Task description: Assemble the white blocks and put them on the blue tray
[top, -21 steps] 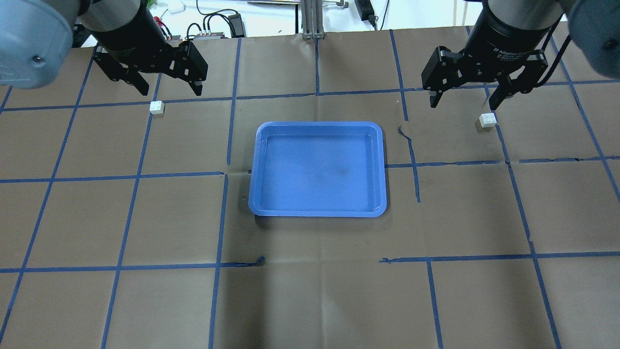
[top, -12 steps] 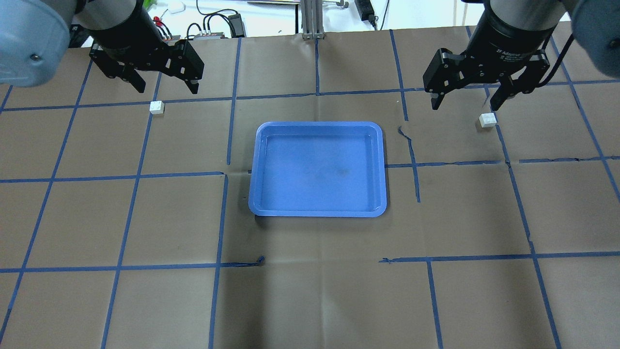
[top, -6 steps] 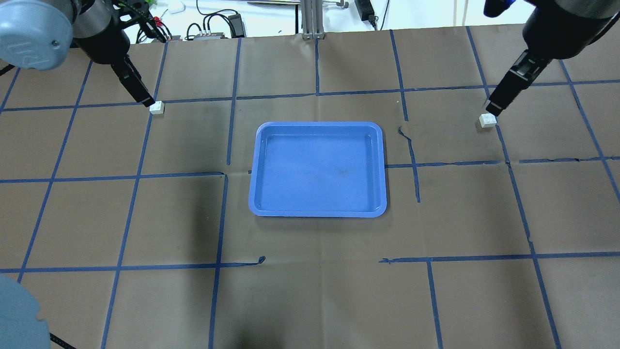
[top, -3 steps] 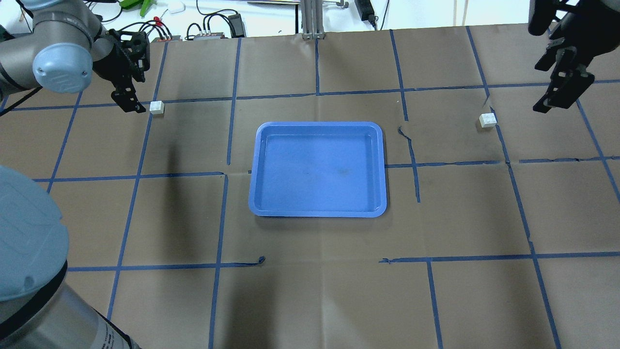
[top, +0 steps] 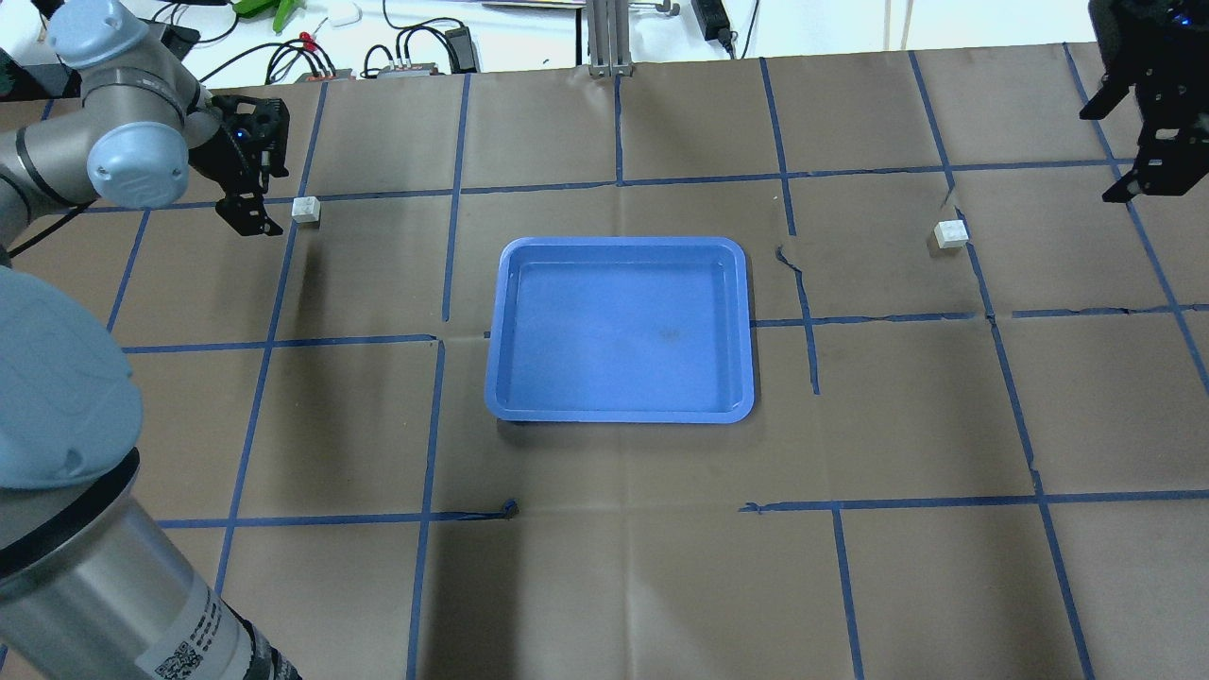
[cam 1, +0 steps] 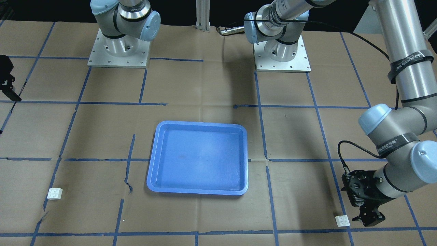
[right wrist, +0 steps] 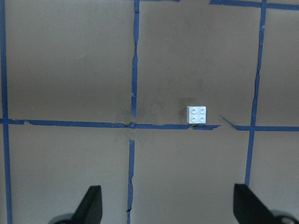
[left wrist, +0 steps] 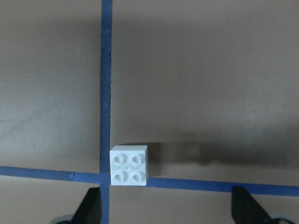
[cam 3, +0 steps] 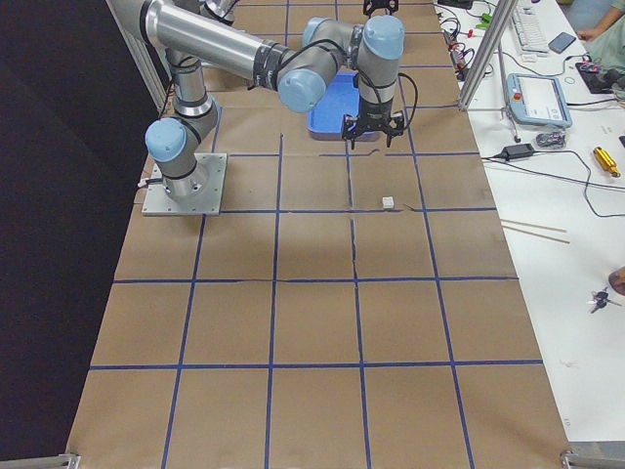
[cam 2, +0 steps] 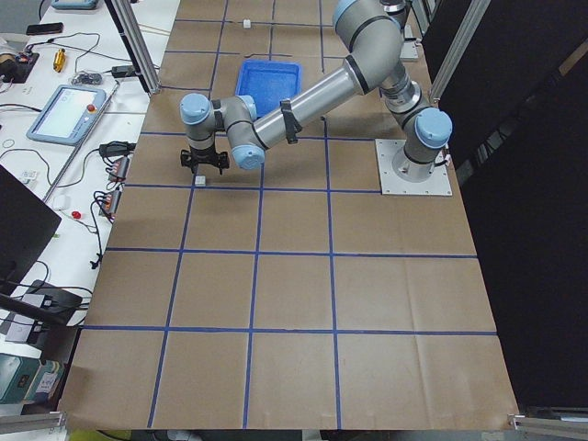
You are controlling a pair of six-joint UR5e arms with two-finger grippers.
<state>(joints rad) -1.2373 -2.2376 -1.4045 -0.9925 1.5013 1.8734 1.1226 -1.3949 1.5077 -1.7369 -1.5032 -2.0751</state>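
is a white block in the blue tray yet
No, the blue tray holds nothing; one white block lies on the paper off one side, the other white block off the opposite side.

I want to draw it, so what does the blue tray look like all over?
The blue tray is a rectangle of blue plastic with rounded corners and a raised rim. Its shallow, flat bottom is a little scuffed, with a small dark mark. It lies flat near the middle of the brown paper-covered table. It is empty, and nothing else touches it.

The front view's edge crops the right claw [cam 1: 6, 83], perhaps by half.
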